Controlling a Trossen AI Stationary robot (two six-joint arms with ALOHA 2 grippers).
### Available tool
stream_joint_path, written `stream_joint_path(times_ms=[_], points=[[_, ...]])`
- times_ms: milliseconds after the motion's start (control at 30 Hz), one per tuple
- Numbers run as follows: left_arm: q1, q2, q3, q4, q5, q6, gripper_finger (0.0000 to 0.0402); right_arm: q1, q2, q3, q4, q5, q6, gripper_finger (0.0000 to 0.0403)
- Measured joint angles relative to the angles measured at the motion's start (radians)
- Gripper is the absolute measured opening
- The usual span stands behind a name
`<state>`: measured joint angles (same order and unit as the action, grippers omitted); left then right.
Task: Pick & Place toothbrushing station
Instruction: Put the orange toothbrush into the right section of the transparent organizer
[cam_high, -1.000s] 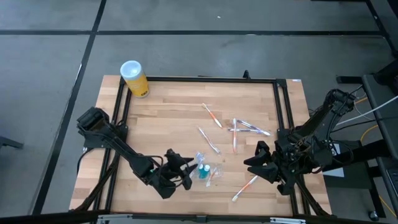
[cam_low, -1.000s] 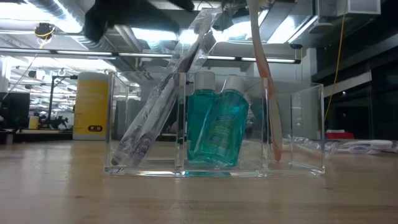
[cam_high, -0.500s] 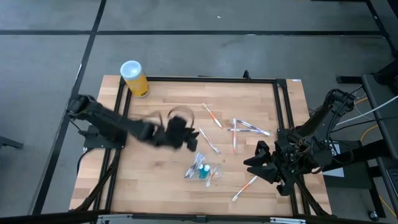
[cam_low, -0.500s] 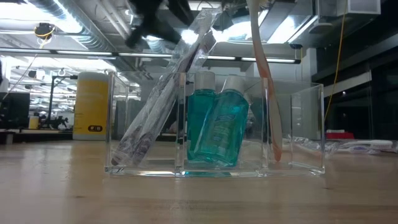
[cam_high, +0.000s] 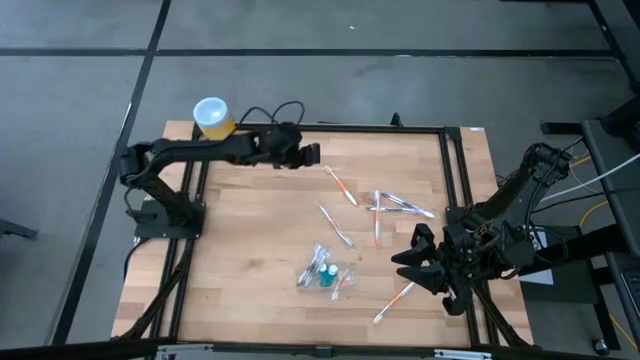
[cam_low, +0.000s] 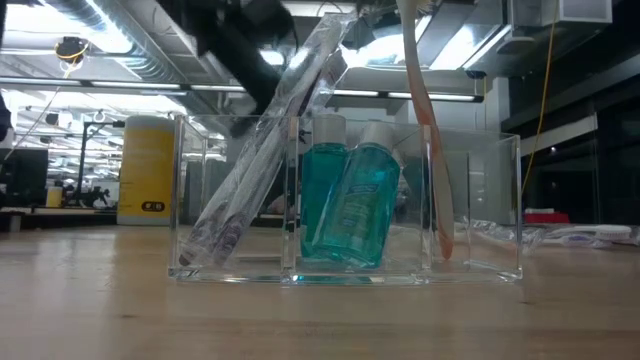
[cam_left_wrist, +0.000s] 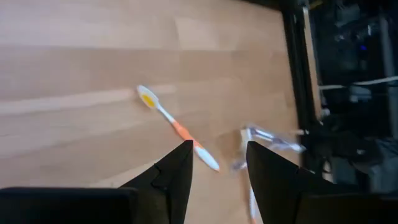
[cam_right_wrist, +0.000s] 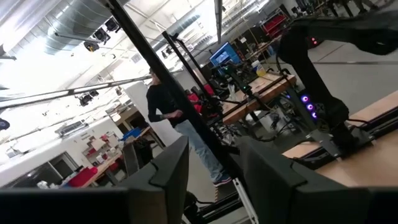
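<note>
Left gripper (cam_left_wrist: 216, 165), fingers apart and empty, hangs over an orange-necked toothbrush (cam_left_wrist: 175, 125) flat on the counter (cam_left_wrist: 74, 62): likely light, stiff, slippery; best pinched mid-handle.

The clear plastic holder (cam_low: 345, 200) sits upright on the bench (cam_high: 250, 230), near its front edge. Two teal bottles (cam_low: 350, 200) with white caps lean together in its middle compartment. A wrapped toothbrush (cam_low: 265, 150) slants in one end section, and an orange-handled toothbrush (cam_low: 425, 130) stands almost straight in the other. More slim white toothbrushes (cam_high: 385, 208) lie scattered flat across the bench, including an orange-banded one (cam_left_wrist: 176, 127).
</note>
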<state>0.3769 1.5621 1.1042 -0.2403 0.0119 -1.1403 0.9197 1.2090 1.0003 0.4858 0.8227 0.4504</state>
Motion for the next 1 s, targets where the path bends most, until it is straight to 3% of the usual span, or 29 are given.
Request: stream_joint_path(times_ms=[133,300,533,733,1000], points=[[0.039,0.104,0.0,0.064,0.149,-0.04,0.0145,0.0,0.0,0.0,0.0,-0.001,-0.024,0.0149],[0.047,0.238,0.009,0.138,0.226,-0.113,0.0145,0.0,0.0,0.0,0.0,-0.024,-0.032,0.0149],[0.046,0.392,0.134,0.16,0.304,-0.14,0.0145,0.004,0.0,0.0,0.0,-0.03,-0.028,0.0149],[0.041,0.449,0.228,0.117,0.305,-0.138,0.0145,0.023,0.0,0.0,0.0,-0.028,-0.016,0.0149],[0.045,0.458,0.261,-0.067,0.271,-0.145,0.0145,0.046,0.0,0.0,0.001,0.0,-0.021,0.0149]])
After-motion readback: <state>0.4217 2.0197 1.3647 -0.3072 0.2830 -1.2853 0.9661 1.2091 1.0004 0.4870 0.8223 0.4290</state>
